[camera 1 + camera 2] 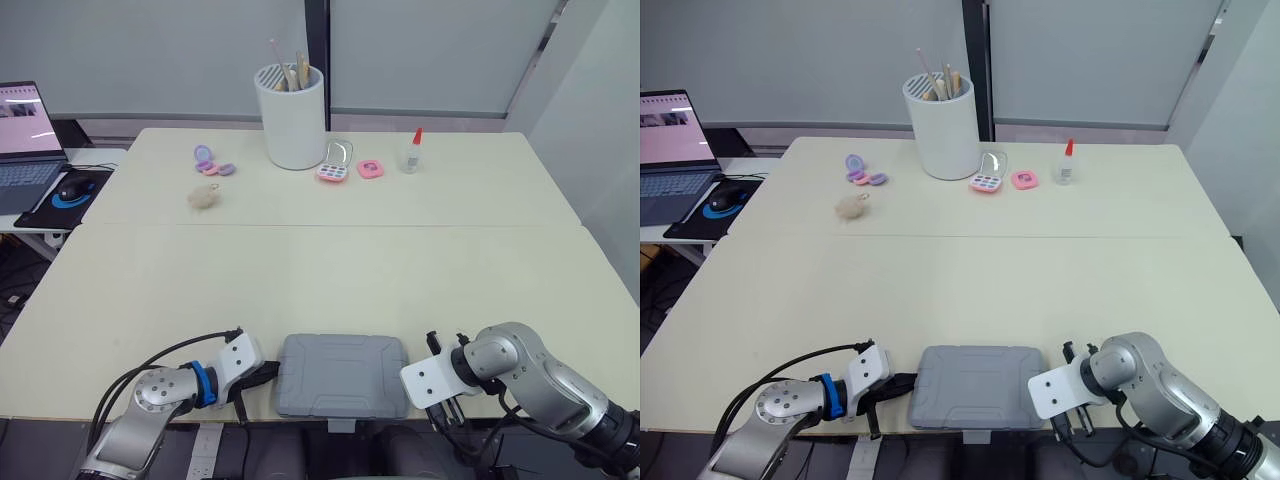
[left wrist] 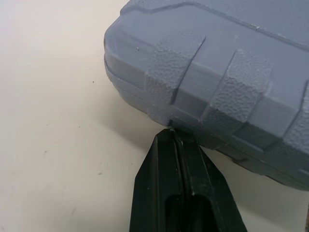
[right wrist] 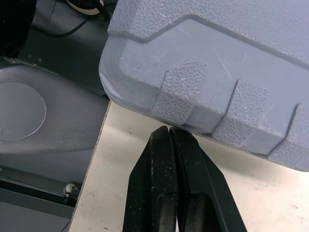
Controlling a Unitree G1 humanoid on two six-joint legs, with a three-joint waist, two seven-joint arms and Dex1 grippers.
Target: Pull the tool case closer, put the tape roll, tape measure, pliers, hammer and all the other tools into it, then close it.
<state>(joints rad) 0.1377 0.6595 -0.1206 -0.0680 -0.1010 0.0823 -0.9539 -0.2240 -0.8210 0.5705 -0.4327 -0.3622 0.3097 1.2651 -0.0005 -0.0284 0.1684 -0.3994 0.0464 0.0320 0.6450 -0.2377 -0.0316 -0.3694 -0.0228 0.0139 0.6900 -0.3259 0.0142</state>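
The grey tool case (image 1: 342, 373) lies closed at the table's near edge, its front slightly over the edge. My left gripper (image 1: 268, 372) is shut, its tips touching the case's left side (image 2: 159, 87). My right gripper (image 3: 169, 130) is shut too, its tips against the case's right front corner (image 3: 183, 96) at the table edge. None of the loose tools are visible on the table.
At the back stand a white cylinder holder (image 1: 291, 115) with sticks, a glue bottle (image 1: 412, 152), pink and purple compacts (image 1: 335, 168) and a fuzzy ball (image 1: 204, 197). A laptop (image 1: 25, 140) and mouse sit on a side desk at the left.
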